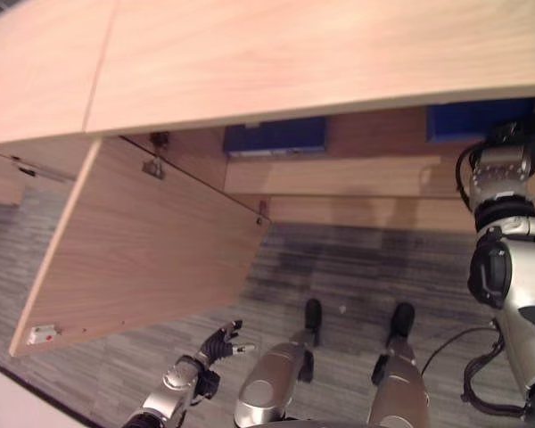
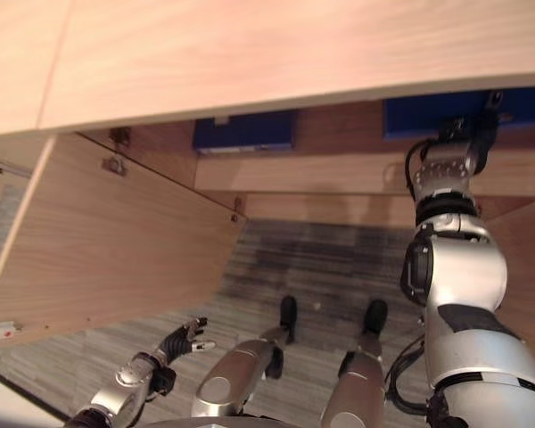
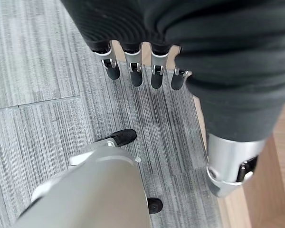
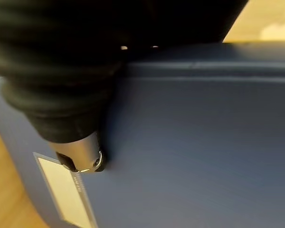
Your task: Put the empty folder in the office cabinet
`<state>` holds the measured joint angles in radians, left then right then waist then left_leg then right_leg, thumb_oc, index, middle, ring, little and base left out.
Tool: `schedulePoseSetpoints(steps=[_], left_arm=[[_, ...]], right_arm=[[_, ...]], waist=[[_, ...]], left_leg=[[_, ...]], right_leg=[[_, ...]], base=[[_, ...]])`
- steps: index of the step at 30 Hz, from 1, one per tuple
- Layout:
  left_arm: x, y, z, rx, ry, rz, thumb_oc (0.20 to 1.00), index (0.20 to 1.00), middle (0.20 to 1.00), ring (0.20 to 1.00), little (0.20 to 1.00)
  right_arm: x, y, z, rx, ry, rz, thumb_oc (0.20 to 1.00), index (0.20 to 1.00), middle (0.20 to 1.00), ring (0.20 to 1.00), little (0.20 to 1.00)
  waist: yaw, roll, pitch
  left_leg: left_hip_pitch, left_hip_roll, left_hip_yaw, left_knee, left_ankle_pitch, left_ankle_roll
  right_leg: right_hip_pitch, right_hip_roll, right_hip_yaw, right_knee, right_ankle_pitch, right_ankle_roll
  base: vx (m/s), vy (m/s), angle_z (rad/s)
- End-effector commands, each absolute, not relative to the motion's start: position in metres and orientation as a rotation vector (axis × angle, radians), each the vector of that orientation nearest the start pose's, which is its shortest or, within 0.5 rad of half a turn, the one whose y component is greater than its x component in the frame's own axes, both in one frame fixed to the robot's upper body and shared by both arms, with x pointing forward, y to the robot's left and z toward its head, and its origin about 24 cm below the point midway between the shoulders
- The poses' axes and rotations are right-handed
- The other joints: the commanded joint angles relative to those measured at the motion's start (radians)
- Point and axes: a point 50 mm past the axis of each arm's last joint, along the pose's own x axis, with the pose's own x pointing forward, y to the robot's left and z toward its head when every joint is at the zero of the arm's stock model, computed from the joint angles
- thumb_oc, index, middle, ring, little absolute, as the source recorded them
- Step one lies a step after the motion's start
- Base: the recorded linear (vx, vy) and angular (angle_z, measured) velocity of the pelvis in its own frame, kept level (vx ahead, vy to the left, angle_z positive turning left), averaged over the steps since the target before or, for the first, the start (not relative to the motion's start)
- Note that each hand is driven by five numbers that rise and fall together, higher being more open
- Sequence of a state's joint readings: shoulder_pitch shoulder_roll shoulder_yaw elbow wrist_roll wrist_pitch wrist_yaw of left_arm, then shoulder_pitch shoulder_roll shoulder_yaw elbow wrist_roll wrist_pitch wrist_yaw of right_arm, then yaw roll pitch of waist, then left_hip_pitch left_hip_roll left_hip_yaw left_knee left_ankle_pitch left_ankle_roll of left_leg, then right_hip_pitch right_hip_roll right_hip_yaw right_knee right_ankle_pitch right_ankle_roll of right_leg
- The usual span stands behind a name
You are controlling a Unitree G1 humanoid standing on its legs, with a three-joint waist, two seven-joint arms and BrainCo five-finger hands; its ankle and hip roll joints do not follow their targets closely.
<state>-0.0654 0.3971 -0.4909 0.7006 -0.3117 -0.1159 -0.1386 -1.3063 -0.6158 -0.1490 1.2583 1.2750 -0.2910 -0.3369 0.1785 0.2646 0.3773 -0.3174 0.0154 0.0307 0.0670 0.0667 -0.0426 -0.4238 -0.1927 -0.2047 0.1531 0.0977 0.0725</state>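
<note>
The right hand (image 4: 80,159) reaches into the open office cabinet (image 1: 366,174) and lies against the blue folder (image 4: 194,142) on the shelf, thumb touching its face; whether its fingers grip cannot be told. A second blue folder (image 1: 275,136) lies further left on the same shelf beside the open door (image 1: 143,245). The left hand (image 3: 142,71) hangs low over the carpet floor (image 3: 33,71), fingers straight and spread, holding nothing.

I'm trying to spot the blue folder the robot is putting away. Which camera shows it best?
The right wrist view: the folder spans it, pale label visible, with the right hand against it. Both eye views show a blue strip of it on the cabinet shelf.
</note>
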Motion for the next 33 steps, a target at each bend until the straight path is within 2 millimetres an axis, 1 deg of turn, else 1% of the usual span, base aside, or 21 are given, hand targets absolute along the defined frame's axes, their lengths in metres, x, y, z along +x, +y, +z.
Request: schedulePoseSetpoints(steps=[1,3,4,7,10,12,14,15,16,20,21,22,23,24,25,27,28,29,31,32,33], left_arm=[[0.193,0.201,-0.092,0.240,0.657,-0.348,1.000,1.000,1.000,1.000,1.000],[0.199,0.203,-0.087,0.259,0.641,-0.348,1.000,1.000,1.000,1.000,1.000],[0.206,0.208,-0.082,0.264,0.619,-0.327,1.000,1.000,1.000,1.000,1.000],[0.211,0.210,-0.079,0.262,0.603,-0.305,1.000,1.000,1.000,1.000,1.000],[0.218,0.215,-0.073,0.271,0.578,-0.275,1.000,1.000,1.000,1.000,1.000],[0.221,0.218,-0.071,0.269,0.570,-0.244,1.000,1.000,1.000,1.000,1.000],[0.220,0.219,-0.072,0.268,0.573,-0.234,1.000,1.000,1.000,1.000,1.000],[0.219,0.219,-0.073,0.267,0.579,-0.233,1.000,1.000,1.000,1.000,1.000],[0.217,0.222,-0.075,0.275,0.591,-0.227,1.000,1.000,1.000,1.000,1.000],[0.211,0.229,-0.079,0.314,0.630,-0.236,1.000,1.000,1.000,1.000,1.000],[0.211,0.232,-0.079,0.335,0.635,-0.239,1.000,1.000,1.000,1.000,1.000],[0.212,0.236,-0.077,0.348,0.633,-0.232,1.000,1.000,1.000,1.000,1.000],[0.212,0.241,-0.076,0.342,0.630,-0.206,1.000,1.000,1.000,1.000,1.000],[0.209,0.248,-0.076,0.339,0.636,-0.176,1.000,1.000,1.000,1.000,1.000],[0.208,0.248,-0.076,0.338,0.636,-0.175,1.000,1.000,1.000,1.000,1.000],[0.205,0.244,-0.080,0.320,0.646,-0.182,1.000,1.000,1.000,1.000,1.000],[0.202,0.243,-0.084,0.322,0.669,-0.179,1.000,1.000,1.000,1.000,1.000],[0.201,0.244,-0.085,0.344,0.673,-0.200,1.000,1.000,1.000,1.000,1.000],[0.199,0.243,-0.086,0.342,0.677,-0.212,1.000,1.000,1.000,1.000,1.000],[0.199,0.242,-0.087,0.327,0.683,-0.209,1.000,1.000,1.000,1.000,1.000],[0.194,0.242,-0.090,0.314,0.698,-0.199,1.000,1.000,1.000,1.000,1.000]], right_arm=[[0.382,-0.319,0.304,0.973,-0.551,-0.591,0.200,0.200,0.200,0.200,0.200],[0.381,-0.321,0.311,0.959,-0.564,-0.586,0.200,0.200,0.200,0.200,0.200],[0.379,-0.322,0.319,0.962,-0.580,-0.587,0.200,0.200,0.200,0.200,0.200],[0.375,-0.325,0.329,0.952,-0.600,-0.591,0.200,0.200,0.200,0.200,0.200],[0.371,-0.328,0.337,0.935,-0.625,-0.603,0.200,0.200,0.200,0.200,0.200],[0.370,-0.330,0.338,0.936,-0.627,-0.612,0.200,0.200,0.200,0.200,0.200],[0.370,-0.330,0.335,0.949,-0.625,-0.621,0.200,0.200,0.200,0.200,0.200],[0.371,-0.330,0.333,0.957,-0.623,-0.618,0.200,0.200,0.200,0.200,0.200],[0.372,-0.328,0.331,0.977,-0.622,-0.615,0.200,0.200,0.200,0.200,0.200],[0.375,-0.328,0.319,1.026,-0.600,-0.631,0.200,0.200,0.200,0.200,0.200],[0.375,-0.330,0.315,1.045,-0.596,-0.639,0.200,0.200,0.200,0.200,0.200],[0.375,-0.331,0.310,1.055,-0.591,-0.646,0.200,0.200,0.200,0.200,0.200],[0.378,-0.324,0.311,1.056,-0.586,-0.621,0.200,0.200,0.200,0.200,0.200],[0.382,-0.317,0.311,1.050,-0.568,-0.593,0.200,0.200,0.200,0.200,0.200],[0.382,-0.316,0.311,1.049,-0.567,-0.592,0.200,0.200,0.200,0.200,0.200],[0.386,-0.311,0.304,1.036,-0.542,-0.579,0.200,0.200,0.200,0.200,0.200],[0.384,-0.318,0.296,1.016,-0.537,-0.615,0.200,0.200,0.200,0.200,0.200],[0.381,-0.322,0.296,1.002,-0.539,-0.635,0.200,0.200,0.200,0.200,0.200],[0.379,-0.326,0.298,0.993,-0.545,-0.632,0.200,0.200,0.200,0.200,0.200],[0.376,-0.331,0.301,0.975,-0.565,-0.641,0.200,0.200,0.200,0.200,0.200],[0.378,-0.328,0.300,0.967,-0.559,-0.625,0.200,0.200,0.200,0.200,0.200]], waist=[[0.035,-0.043,-0.057],[0.037,-0.054,-0.052],[0.038,-0.059,-0.041],[0.036,-0.069,-0.038],[0.031,-0.080,-0.032],[0.029,-0.087,-0.029],[0.029,-0.091,-0.029],[0.026,-0.096,-0.036],[0.028,-0.098,-0.034],[0.036,-0.115,-0.047],[0.041,-0.118,-0.052],[0.042,-0.118,-0.048],[0.042,-0.106,-0.030],[0.053,-0.069,-0.015],[0.051,-0.070,-0.015],[0.046,-0.073,-0.004],[0.027,-0.087,0.014],[0.036,-0.102,0.010],[0.042,-0.087,0.013],[0.022,-0.076,0.012],[0.015,-0.071,0.010]], left_leg=[[-0.128,-0.010,-0.040,0.183,-0.122,-0.039],[-0.174,-0.004,-0.047,0.250,-0.149,-0.037],[-0.231,0.000,-0.058,0.325,-0.174,-0.037],[-0.286,0.003,-0.068,0.401,-0.201,-0.035],[-0.327,0.006,-0.087,0.491,-0.269,-0.035],[-0.346,0.005,-0.095,0.518,-0.283,-0.032],[-0.344,0.005,-0.098,0.499,-0.262,-0.026],[-0.325,0.002,-0.108,0.488,-0.284,-0.026],[-0.318,0.002,-0.102,0.455,-0.250,-0.021],[-0.266,-0.002,-0.119,0.385,-0.240,-0.017],[-0.240,-0.005,-0.129,0.357,-0.245,-0.016],[-0.206,-0.009,-0.136,0.328,-0.254,-0.016],[-0.171,-0.010,-0.135,0.301,-0.256,-0.008],[-0.137,0.030,-0.132,0.277,-0.256,-0.008],[-0.137,0.028,-0.132,0.277,-0.256,-0.008],[-0.094,0.020,-0.123,0.268,-0.270,-0.011],[-0.045,0.003,-0.124,0.270,-0.291,-0.028],[-0.043,-0.016,-0.121,0.272,-0.300,-0.046],[-0.039,-0.014,-0.124,0.275,-0.303,-0.047],[-0.052,-0.007,-0.115,0.315,-0.304,-0.043],[-0.056,-0.002,-0.105,0.337,-0.309,-0.043]], right_leg=[[-0.036,-0.045,0.055,0.258,-0.246,0.077],[-0.073,-0.042,0.057,0.308,-0.278,0.071],[-0.133,-0.047,0.061,0.393,-0.299,0.070],[-0.179,-0.049,0.067,0.464,-0.324,0.064],[-0.218,-0.051,0.072,0.551,-0.391,0.061],[-0.228,-0.050,0.067,0.576,-0.406,0.057],[-0.229,-0.049,0.055,0.565,-0.388,0.050],[-0.211,-0.042,0.059,0.560,-0.410,0.055],[-0.203,-0.040,0.039,0.524,-0.376,0.052],[-0.163,-0.027,0.024,0.477,-0.369,0.065],[-0.159,-0.025,0.019,0.483,-0.359,0.078],[-0.168,-0.035,0.014,0.507,-0.312,0.113],[-0.230,-0.068,0.001,0.609,-0.215,0.167],[-0.311,-0.128,-0.034,0.709,-0.158,0.189],[-0.314,-0.130,-0.032,0.714,-0.160,0.189],[-0.325,-0.165,-0.062,0.613,-0.168,0.183],[-0.295,-0.196,-0.085,0.373,-0.122,0.165],[-0.251,-0.203,-0.110,0.269,-0.117,0.152],[-0.213,-0.203,-0.119,0.226,-0.080,0.142],[-0.210,-0.181,-0.054,0.256,-0.080,0.124],[-0.214,-0.165,-0.029,0.263,-0.086,0.112]], base=[[0.00,-0.038,0.09],[0.00,-0.040,0.05],[-0.03,-0.038,0.01],[0.01,-0.041,0.05],[0.08,-0.040,0.07],[-0.02,-0.038,0.04],[0.02,-0.014,0.03],[0.08,0.001,0.04],[0.10,0.010,0.00],[0.04,-0.012,0.04],[0.03,-0.044,0.01],[-0.02,0.073,0.02],[-0.05,0.122,0.07],[-0.05,0.130,0.13],[0.07,-0.011,0.00],[0.28,-0.198,-0.18],[0.36,-0.367,-0.06],[0.27,-0.296,0.18],[0.07,-0.097,0.45],[0.12,-0.079,0.52],[0.16,-0.107,0.34]])
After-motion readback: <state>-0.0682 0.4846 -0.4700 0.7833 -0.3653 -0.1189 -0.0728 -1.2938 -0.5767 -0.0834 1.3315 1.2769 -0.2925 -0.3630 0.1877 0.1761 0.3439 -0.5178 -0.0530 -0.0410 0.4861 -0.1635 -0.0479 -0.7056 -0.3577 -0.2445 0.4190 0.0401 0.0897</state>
